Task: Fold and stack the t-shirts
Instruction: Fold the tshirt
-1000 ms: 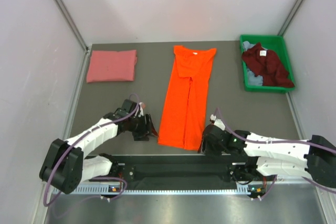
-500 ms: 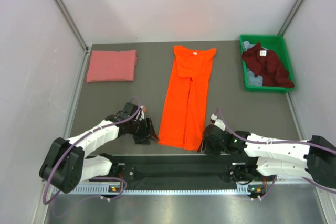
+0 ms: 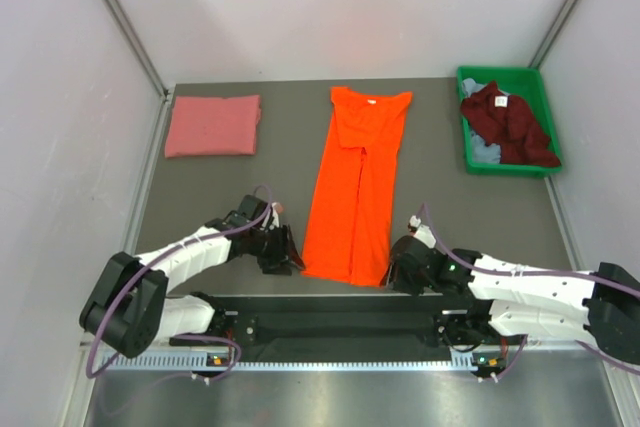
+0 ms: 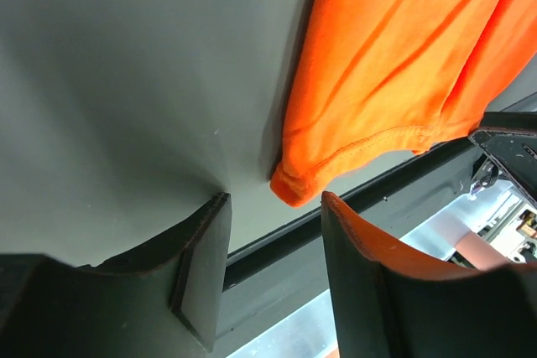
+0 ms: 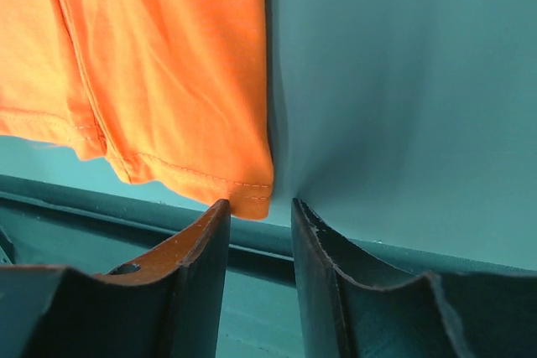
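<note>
Here the orange t-shirt (image 3: 358,187) lies flat on the table (image 3: 230,197) as a long narrow strip with its sides folded in. Its near hem runs between the two hands.

Left gripper (image 3: 290,259): low over the table, jaws spread. The shirt's left hem corner sits just ahead of the fingertips. In the left wrist view that corner is at the mouth of the gap, not yet pinched.

Right gripper (image 3: 393,269): likewise low, jaws parted more narrowly. The right hem corner lies between the fingertips, up against the left one, as far as the right wrist view shows.

Far beyond the left hand rests a folded salmon pink t-shirt (image 3: 212,125). Far beyond the right hand a maroon t-shirt (image 3: 505,122) lies crumpled in a green bin (image 3: 510,171), over a pale blue-grey t-shirt (image 3: 483,150).

Handling, as judged: the cloth is light and limp, and several layers thick at the hem. It will sag and slide rather than hold a shape. The stitched corners give the firmest purchase. Each pinch should catch all layers, or the lower ones may trail behind when the hem is carried toward the collar. Both hands would need to lift evenly to keep the fold square.
</note>
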`<action>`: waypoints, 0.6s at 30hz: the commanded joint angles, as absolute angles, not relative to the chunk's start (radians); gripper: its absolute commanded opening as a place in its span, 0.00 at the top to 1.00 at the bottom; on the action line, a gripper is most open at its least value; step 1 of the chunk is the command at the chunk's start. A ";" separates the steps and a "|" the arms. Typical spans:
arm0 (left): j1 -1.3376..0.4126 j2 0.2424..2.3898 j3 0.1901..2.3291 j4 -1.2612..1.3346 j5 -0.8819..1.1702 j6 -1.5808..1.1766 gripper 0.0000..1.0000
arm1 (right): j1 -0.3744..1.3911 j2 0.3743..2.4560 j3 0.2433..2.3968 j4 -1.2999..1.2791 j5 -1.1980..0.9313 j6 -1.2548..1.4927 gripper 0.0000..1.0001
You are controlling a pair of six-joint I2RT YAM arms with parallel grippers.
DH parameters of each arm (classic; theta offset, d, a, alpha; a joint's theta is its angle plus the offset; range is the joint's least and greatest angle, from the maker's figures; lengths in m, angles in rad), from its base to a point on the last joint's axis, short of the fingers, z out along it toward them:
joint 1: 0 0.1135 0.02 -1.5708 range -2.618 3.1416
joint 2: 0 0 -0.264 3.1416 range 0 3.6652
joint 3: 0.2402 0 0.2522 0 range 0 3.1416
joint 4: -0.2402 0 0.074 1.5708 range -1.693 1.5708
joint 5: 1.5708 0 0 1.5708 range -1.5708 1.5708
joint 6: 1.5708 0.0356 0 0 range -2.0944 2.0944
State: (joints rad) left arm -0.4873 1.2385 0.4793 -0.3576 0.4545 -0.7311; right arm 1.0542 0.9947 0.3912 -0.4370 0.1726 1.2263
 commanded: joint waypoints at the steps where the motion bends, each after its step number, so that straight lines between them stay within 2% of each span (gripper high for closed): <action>1: -0.494 1.246 0.474 -0.298 0.471 -0.724 0.49 | 1.042 0.991 0.379 -0.416 0.204 1.226 0.64; 11: -0.497 1.275 0.456 -0.250 0.492 -0.727 0.57 | 1.042 1.029 0.361 -0.376 0.176 1.235 0.71; 14: -0.497 1.282 0.457 -0.242 0.500 -0.729 0.67 | 1.042 1.028 0.347 -0.368 0.170 1.243 0.73; 15: -0.497 1.281 0.459 -0.242 0.500 -0.729 0.74 | 1.042 1.025 0.344 -0.371 0.170 1.244 0.76; 17: -0.499 1.270 0.460 -0.242 0.505 -0.733 0.83 | 1.042 1.008 0.336 -0.386 0.173 1.244 0.89; 18: -0.499 1.267 0.460 -0.242 0.506 -0.735 0.92 | 1.042 1.002 0.337 -0.396 0.178 1.243 0.99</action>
State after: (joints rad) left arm -0.4931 1.2758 0.4671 -0.2867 0.4839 -0.7341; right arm 1.0504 1.0138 0.3641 -0.3683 0.1646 1.2381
